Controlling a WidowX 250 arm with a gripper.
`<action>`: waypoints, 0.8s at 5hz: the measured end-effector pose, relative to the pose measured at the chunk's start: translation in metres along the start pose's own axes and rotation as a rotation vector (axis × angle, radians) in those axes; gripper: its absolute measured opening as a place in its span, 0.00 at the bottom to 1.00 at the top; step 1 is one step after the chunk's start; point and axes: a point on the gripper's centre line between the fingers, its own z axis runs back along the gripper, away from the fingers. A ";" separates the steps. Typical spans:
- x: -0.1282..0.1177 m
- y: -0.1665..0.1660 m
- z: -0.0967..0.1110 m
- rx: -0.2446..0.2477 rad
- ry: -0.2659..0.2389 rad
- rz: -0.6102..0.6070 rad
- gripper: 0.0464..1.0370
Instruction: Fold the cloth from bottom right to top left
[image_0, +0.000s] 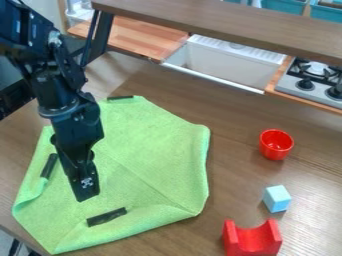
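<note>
Across the table (235, 117), the green cloth (150, 155) lies creased, edges curled.

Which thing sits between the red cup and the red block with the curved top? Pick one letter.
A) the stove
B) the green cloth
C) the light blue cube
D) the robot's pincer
C: the light blue cube sits below the red cup and above the red block in the view.

cloth (150, 162) partly hidden behind the arm (73, 120), red block (251, 242) cut by bottom edge, stove (308, 85) by right
</note>
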 end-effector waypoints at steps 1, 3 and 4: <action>-0.002 -0.001 -0.005 -0.013 0.015 0.008 0.96; 0.005 -0.007 -0.018 0.003 0.032 0.002 0.96; 0.007 -0.010 -0.023 0.005 0.046 0.002 0.95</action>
